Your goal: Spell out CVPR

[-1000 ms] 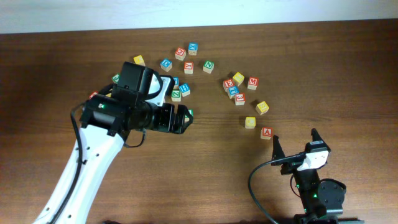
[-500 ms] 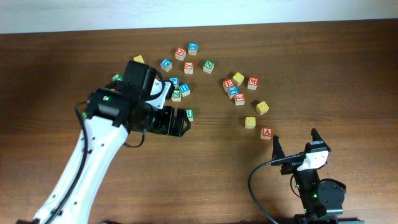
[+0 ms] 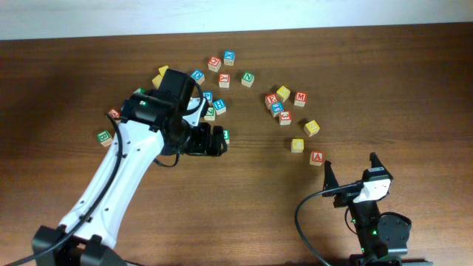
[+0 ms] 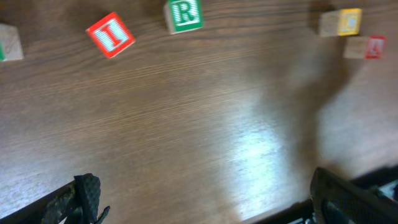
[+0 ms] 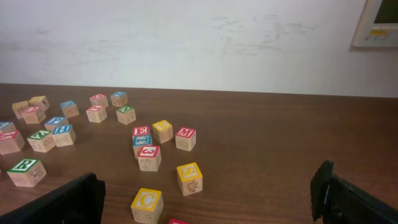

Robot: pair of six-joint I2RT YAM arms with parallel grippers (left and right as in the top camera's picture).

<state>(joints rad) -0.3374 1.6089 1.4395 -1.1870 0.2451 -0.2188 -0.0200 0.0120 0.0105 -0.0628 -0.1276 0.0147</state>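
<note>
1. We find the small wooden cube with green R (image 4: 185, 15) on the dark brown wooden table (image 3: 414, 89), just ahead of the left hand (image 3: 219, 140), whose fingers stand apart.
2. We see the right hand (image 3: 350, 164) likewise spread.
3. A white wall (image 5: 186, 37) stands behind.

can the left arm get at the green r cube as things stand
Probably yes. The left gripper is open, and the green R cube lies ahead of it with only bare wood between. The red I cube sits beside the R but apart, so it should not block a grasp.

wooden table (image 3: 399, 81); lettered cubes (image 3: 300, 97) scattered across it
</note>
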